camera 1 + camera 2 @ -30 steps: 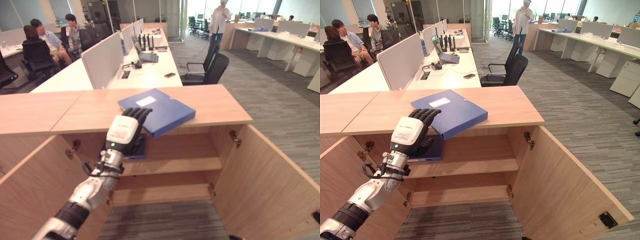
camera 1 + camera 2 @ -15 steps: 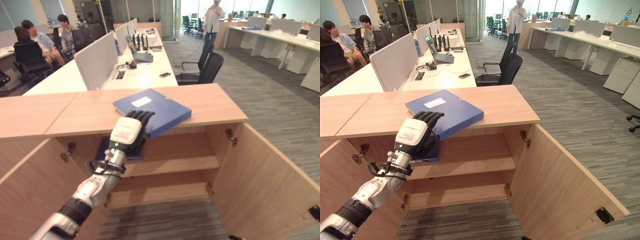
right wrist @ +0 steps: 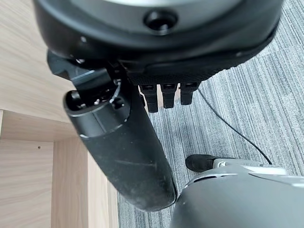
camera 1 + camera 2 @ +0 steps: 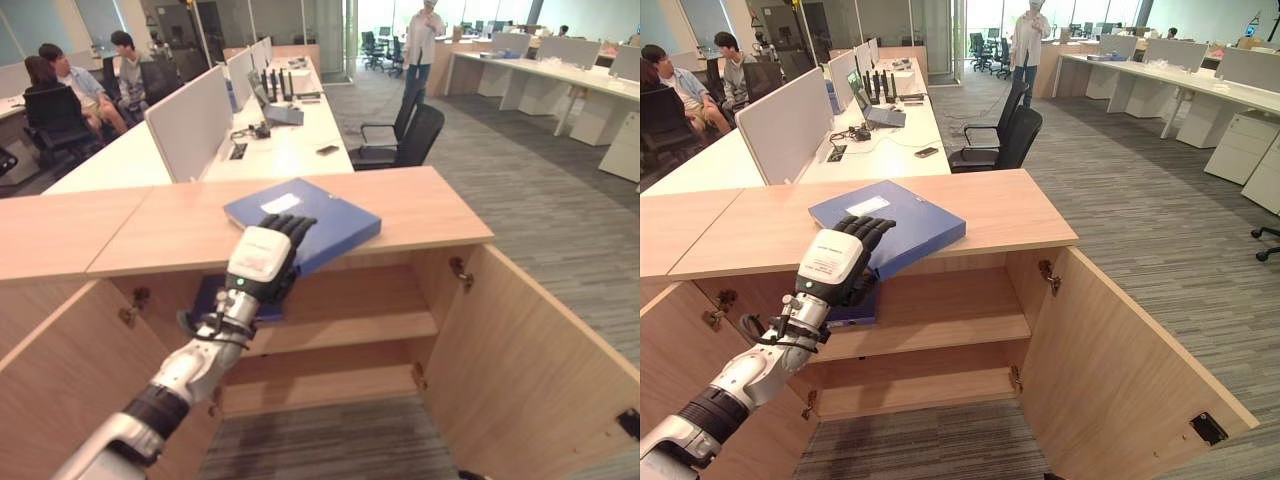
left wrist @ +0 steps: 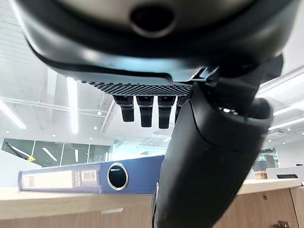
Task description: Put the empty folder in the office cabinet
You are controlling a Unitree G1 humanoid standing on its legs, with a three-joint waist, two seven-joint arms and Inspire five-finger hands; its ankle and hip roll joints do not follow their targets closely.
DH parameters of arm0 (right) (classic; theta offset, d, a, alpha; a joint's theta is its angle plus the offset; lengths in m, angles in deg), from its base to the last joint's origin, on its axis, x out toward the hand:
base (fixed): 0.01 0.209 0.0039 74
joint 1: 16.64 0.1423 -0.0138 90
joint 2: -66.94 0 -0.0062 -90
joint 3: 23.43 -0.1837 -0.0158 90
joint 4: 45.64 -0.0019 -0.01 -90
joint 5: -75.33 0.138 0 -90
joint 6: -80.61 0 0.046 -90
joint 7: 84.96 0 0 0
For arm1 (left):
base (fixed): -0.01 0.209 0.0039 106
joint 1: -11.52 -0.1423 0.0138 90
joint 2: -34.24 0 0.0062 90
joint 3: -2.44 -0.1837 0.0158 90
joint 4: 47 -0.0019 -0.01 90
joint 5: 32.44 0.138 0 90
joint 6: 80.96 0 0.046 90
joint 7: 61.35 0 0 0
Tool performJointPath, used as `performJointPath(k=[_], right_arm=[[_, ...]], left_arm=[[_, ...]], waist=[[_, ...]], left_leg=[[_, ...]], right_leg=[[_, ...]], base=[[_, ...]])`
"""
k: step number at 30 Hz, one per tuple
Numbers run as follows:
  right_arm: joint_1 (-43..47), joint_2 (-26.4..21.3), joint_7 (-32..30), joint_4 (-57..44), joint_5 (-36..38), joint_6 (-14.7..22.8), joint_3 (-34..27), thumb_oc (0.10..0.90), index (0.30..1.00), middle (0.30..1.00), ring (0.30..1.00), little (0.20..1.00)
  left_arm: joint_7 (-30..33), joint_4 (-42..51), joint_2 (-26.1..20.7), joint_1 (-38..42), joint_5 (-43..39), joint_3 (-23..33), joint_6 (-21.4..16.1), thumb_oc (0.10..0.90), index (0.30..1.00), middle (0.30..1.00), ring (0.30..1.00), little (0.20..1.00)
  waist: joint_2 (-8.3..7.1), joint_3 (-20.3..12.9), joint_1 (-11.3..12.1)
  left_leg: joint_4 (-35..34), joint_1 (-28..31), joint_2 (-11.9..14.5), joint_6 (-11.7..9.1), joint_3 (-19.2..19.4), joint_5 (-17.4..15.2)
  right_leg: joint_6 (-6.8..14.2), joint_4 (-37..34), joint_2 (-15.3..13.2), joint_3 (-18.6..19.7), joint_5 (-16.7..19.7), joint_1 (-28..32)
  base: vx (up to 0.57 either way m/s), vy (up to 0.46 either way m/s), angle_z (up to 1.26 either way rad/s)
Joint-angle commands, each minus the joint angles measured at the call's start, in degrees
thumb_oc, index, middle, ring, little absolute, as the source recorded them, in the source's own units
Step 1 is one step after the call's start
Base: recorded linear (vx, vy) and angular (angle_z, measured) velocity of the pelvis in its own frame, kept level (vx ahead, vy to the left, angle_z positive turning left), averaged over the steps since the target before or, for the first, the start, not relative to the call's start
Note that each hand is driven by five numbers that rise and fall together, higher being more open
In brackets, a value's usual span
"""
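Reach step: left hand point(image 4: 258, 262), fingers loosely open, at front edge of blue folder point(image 4: 320, 215) on cabinet top point(image 4: 420, 205), not gripped; next needs grasp, then lower to shelf point(image 4: 350, 325).

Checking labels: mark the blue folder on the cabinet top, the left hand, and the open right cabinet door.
blue folder point(image 4: 320, 210): left eye view, bare cover.
left hand point(image 4: 260, 255): left eye view, back of the hand.
right cabinet door point(image 4: 1120, 350): right eye view, inner face.
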Motion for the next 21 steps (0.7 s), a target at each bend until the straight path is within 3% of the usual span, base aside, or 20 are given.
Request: performJointPath(k=[1, 21], right_arm=[[5.8, -0.9, -0.6, 3.1, 1.4, 2.5, 1.3, 0.8, 0.9, 0.9, 0.9, 0.9], [5.4, -1.3, -0.8, 3.5, 1.7, 2.6, 1.3, 0.8, 0.9, 0.9, 0.9, 0.9]], left_arm=[[3.5, -3.8, 0.6, 14.4, 0.9, 2.5, 0.3, 0.8, 0.9, 0.9, 0.9, 0.9], [3.0, -10.4, 1.7, 15.5, 1.1, -0.4, 1.3, 0.8, 0.9, 0.9, 0.9, 0.9]], waist=[[-1.3, -0.3, -0.7], [-1.15, -0.4, -1.4]], left_leg=[[-0.1, 3.3, -3.3, 0.1, -2.6, -8.7], [-0.1, 3.8, -3.3, 0.2, -2.2, -8.9]], right_leg=[[4.8, 0.4, 0.1, -0.8, -5.7, 2.4], [4.8, 0.4, 0.1, -0.4, -5.7, 2.5]], base=[[0.0, 0.0, 0.0], [0.0, 0.0, 0.0]])
